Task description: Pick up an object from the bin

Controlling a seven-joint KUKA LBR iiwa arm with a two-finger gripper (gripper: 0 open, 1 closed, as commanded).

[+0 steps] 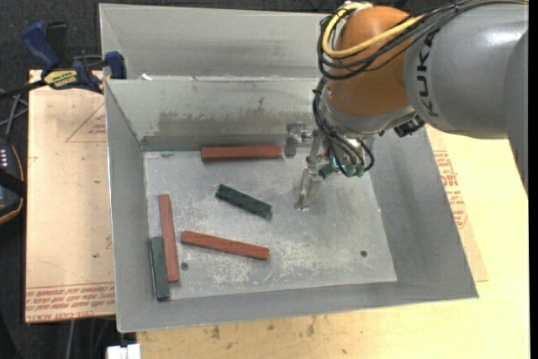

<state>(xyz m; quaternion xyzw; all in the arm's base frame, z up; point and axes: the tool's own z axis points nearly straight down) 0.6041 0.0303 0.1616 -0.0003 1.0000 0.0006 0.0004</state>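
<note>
The gripper (303,199) hangs tip-down over the scuffed grey metal floor of the bin (252,101), just right of a short, dark green bar (244,202). That bar lies flat mid-floor, its long axis running upper left to lower right. Whether the gripper is parted or closed I cannot tell (nothing seems to be in it). A long red bar (241,153) lies along the back wall.

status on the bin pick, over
Gripper low over bare bin floor, right of centre. Nearest thing: short dark green bar, view-left of it, apart. Nothing between them.
</note>
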